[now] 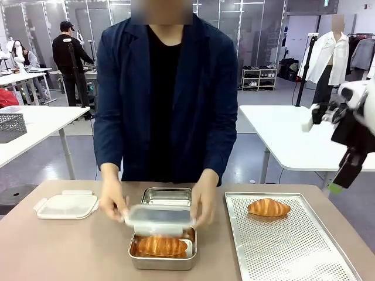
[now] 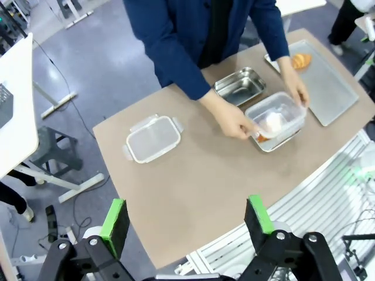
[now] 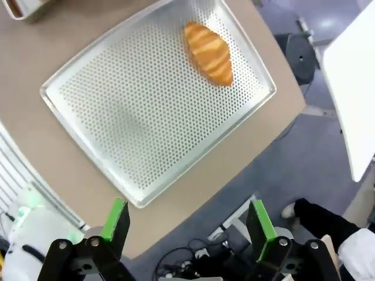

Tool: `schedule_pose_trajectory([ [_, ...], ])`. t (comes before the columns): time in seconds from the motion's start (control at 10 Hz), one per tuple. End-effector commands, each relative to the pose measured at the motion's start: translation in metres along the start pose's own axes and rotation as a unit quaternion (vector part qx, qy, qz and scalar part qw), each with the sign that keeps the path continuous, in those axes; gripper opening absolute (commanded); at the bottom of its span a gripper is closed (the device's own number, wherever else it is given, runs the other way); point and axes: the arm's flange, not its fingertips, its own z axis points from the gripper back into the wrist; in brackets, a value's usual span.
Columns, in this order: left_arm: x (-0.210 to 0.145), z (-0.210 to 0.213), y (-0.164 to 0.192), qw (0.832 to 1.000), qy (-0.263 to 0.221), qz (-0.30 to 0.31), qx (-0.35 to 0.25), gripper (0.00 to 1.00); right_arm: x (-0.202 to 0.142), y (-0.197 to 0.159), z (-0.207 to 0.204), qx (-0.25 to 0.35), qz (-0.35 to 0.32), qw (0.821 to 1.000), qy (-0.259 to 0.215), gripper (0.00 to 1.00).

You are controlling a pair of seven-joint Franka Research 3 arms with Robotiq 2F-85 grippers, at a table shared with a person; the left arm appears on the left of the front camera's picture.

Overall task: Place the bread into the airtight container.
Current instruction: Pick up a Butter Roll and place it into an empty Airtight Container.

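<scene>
Golden-brown, ridged and glossy, one flaky croissant [image 1: 268, 207] lies on the far end of the perforated silver metal tray [image 1: 281, 246], touching nothing else. A second croissant [image 1: 162, 246] already sits in the rectangular steel container [image 1: 162, 261] just left of the tray, where the person's hands [image 1: 204, 202] hold a clear plastic lid [image 1: 159, 218] over it. An empty steel container [image 1: 167, 196] stands left of the tray too, just behind the filled one, and a spare white clip lid [image 1: 66, 205] rests well left of the tray on the tan desk [image 1: 70, 252]

So the step in hand looks like fetching the tray croissant. The right claw [image 3: 188, 219] hangs high above the tray's edge, spread wide and holding nothing. The left claw [image 2: 187, 216], also wide and bare, hovers far left of the tray. Next, I judge, the right claw must drop over the pastry and pinch softly, since the crust would crush
</scene>
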Motion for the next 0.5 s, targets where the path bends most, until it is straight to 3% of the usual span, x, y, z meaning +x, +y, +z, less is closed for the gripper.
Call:
schedule_pose_trajectory([
  [0.0,0.002,0.002,0.0,1.0,-0.002,-0.001,0.0,1.0,0.005,-0.016,-0.029,0.048,-0.01,0.998,-0.051,1.0],
  [0.1,0.002,0.002,0.0,1.0,-0.002,-0.001,0.0,1.0,0.005,-0.022,-0.049,0.101,-0.022,0.984,-0.145,1.0],
  [0.2,0.002,0.002,0.0,1.0,-0.002,-0.001,0.0,1.0,-0.003,-0.028,-0.066,0.149,-0.042,0.958,-0.242,1.0],
  [0.3,0.002,0.002,0.0,1.0,-0.002,-0.001,0.0,1.0,-0.015,-0.03,-0.084,0.187,-0.06,0.933,-0.303,1.0],
  [0.4,0.002,0.002,0.0,1.0,-0.002,-0.001,0.0,1.0,-0.043,-0.033,-0.093,0.184,-0.097,0.926,-0.315,1.0],
])
